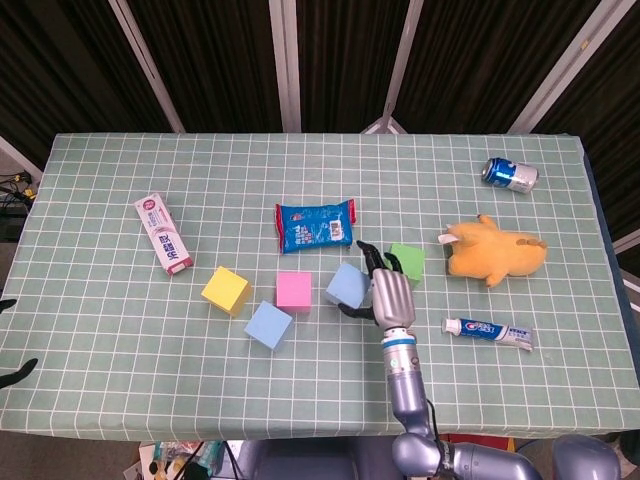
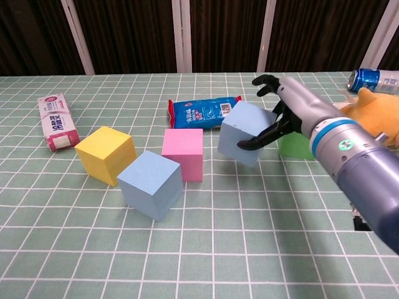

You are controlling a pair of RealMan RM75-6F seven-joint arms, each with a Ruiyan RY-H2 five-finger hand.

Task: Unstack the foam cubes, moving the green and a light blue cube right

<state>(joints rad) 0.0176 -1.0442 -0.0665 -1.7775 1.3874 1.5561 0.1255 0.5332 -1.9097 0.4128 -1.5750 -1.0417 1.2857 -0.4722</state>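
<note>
My right hand (image 1: 390, 293) (image 2: 299, 112) grips a light blue cube (image 1: 345, 285) (image 2: 243, 134), which sits tilted with the thumb across its front face and the fingers behind it. Just behind the hand, a green cube (image 1: 410, 258) (image 2: 293, 148) rests on the cloth. Left of them lie a pink cube (image 1: 293, 290) (image 2: 182, 152), a second light blue cube (image 1: 268, 325) (image 2: 149, 184) and a yellow cube (image 1: 225, 290) (image 2: 105, 154), each standing singly. At the head view's left edge, only dark fingertips (image 1: 18, 372) of my left hand show.
A blue snack pack (image 1: 315, 225) lies behind the cubes. A toothpaste box (image 1: 165, 233) is at the left. To the right are a yellow plush toy (image 1: 495, 250), a toothpaste tube (image 1: 488, 332) and a can (image 1: 510, 174) on its side.
</note>
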